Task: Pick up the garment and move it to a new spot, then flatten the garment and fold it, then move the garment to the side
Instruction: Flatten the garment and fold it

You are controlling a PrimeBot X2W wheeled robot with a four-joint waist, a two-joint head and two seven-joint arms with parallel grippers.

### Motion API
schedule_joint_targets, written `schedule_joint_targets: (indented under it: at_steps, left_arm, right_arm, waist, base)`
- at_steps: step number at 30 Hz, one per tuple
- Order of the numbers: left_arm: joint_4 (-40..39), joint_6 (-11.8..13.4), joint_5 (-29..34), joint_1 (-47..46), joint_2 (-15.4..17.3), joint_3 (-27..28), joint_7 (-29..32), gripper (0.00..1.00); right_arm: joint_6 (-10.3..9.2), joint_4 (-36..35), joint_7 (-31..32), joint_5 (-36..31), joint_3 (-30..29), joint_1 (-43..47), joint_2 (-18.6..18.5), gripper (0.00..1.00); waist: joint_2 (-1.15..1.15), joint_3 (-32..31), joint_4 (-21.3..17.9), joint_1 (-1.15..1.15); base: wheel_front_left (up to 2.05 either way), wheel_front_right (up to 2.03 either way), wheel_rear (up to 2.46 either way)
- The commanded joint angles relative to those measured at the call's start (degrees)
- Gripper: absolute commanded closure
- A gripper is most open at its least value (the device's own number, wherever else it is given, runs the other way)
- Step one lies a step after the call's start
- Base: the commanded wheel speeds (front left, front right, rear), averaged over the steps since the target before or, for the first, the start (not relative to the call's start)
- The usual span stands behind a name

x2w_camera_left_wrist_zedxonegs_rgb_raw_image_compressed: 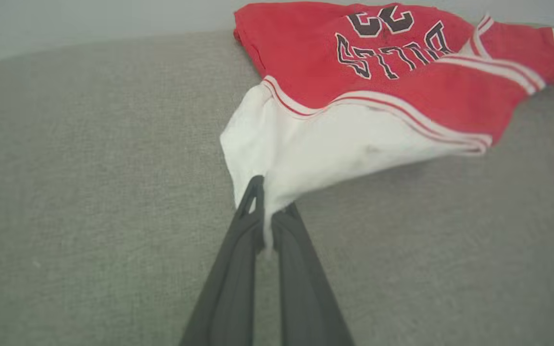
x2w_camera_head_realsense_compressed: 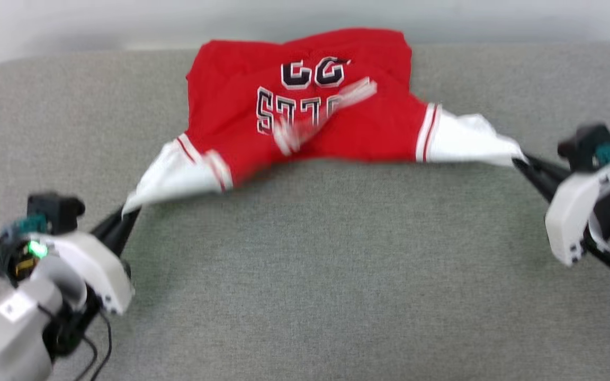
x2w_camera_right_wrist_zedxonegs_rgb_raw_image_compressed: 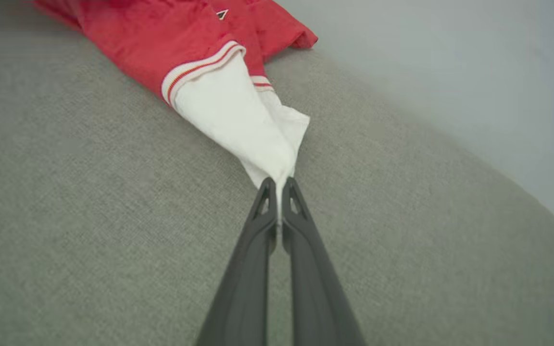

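Pinching: white sleeves (x2w_camera_head_realsense_compressed: 178, 174) of the jersey (x2w_camera_head_realsense_compressed: 368, 127) are clamped by left claw (x2w_camera_head_realsense_compressed: 127, 211) and right claw (x2w_camera_head_realsense_compressed: 519, 161).
Done: grasp is secured; jersey crumpled.
Left, as judged: flattening, folding, moving aside.

Grey fabric surface (x2w_camera_head_realsense_compressed: 337, 275) — red garment (x2w_camera_head_realsense_compressed: 305, 106), rumpled

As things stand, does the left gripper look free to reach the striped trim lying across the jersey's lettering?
Probably not yet. The left gripper is shut on the white sleeve of the garment, so it would have to let go first. Otherwise nothing stands between it and the striped trim.
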Motion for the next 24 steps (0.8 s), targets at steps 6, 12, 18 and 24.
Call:
schedule_joint_targets:
  at_steps: [6,12,18,24]
  left_arm:
    - [-3.18,2.96,1.14,11.13,1.67,2.66,-0.32,1.00]
    - [-6.77,5.13,-0.06,20.93,2.73,4.94,-0.28,1.00]
    - [-10.52,8.44,-0.26,29.76,3.15,6.59,-0.28,1.00]
    - [-12.50,10.86,-0.03,36.01,4.02,7.60,-0.29,1.00]
  right_arm:
    - [-0.05,-2.04,-0.93,0.52,-2.80,11.89,-2.87,1.00]
    - [-0.06,-6.28,-0.50,1.02,-7.60,24.80,-4.81,1.00]
    - [-0.06,-11.81,2.39,0.60,-16.21,38.49,-6.16,1.00]
    - [-0.07,-16.54,7.89,1.19,-26.30,51.51,-6.16,1.00]
  waist:
    - [0.00,-5.91,-0.76,0.01]
    - [0.00,-9.73,-1.04,0.01]
    - [0.00,-11.98,-0.93,0.01]
    - [0.00,-13.52,-0.29,0.01]
  base:
    - [0.00,0.00,0.00]
    - [0.00,0.00,0.00]
    - [0.00,0.00,0.00]
    - [0.00,0.00,0.00]
